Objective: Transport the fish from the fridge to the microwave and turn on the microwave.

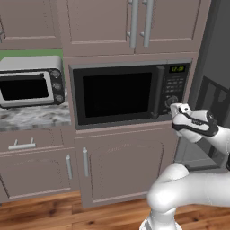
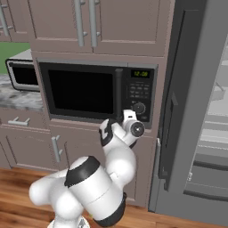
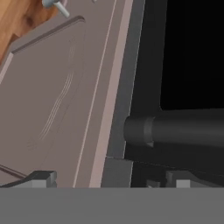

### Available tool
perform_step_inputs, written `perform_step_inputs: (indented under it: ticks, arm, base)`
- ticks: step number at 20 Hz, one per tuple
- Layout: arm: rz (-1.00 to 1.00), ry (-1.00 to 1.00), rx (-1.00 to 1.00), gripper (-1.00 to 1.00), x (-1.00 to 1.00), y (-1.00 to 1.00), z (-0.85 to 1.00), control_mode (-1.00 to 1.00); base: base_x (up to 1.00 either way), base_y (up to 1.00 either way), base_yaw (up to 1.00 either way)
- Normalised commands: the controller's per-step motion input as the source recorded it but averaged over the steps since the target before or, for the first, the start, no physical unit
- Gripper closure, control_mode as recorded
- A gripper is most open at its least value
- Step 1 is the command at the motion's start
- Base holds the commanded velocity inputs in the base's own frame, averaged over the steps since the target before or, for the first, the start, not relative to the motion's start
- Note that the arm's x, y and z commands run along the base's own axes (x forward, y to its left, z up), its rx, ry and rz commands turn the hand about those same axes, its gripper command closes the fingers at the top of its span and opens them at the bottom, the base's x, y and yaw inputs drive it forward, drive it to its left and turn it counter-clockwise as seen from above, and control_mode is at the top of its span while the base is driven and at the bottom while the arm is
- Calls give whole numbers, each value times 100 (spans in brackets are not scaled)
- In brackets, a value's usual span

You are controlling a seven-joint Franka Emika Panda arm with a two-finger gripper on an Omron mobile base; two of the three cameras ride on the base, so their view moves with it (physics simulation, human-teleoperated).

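The black microwave (image 1: 117,95) (image 2: 82,91) sits built into the cabinets with its door shut and its green display lit. My gripper (image 1: 176,110) (image 2: 126,118) hovers just in front of the lower end of the door handle (image 3: 175,131), below the round knob (image 2: 139,107). In the hand view the gripper (image 3: 109,181) is open, its fingertips (image 3: 42,178) wide apart with nothing between them. The fridge (image 2: 191,98) (image 1: 214,72) stands right of the microwave, its door swung open onto pale shelves (image 2: 217,127). The fish is out of view.
A silver toaster oven (image 1: 29,83) (image 2: 21,71) rests on the marble counter (image 1: 33,117) to the left. Closed cabinet doors (image 1: 121,166) lie under the microwave, more cabinets (image 1: 130,22) above. The open fridge door (image 2: 178,111) juts out close to my right.
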Motion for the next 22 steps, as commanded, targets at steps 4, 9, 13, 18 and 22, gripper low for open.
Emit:
perform_step_inputs:
  ticks: [4,9,13,18,22]
  arm:
    - [0,1,4,-100,13,-7,-3,-100]
    - [0,0,3,-100,8,-10,-2,-100]
    - [0,0,1,-100,14,-4,-6,-100]
    - [0,0,0,-100,19,0,-12,-100]
    - [0,0,0,-100,22,0,-14,-100]
  base:
    - [0,0,0]
    - [0,0,0]
    - [0,0,0]
    - [0,0,0]
    - [0,0,0]
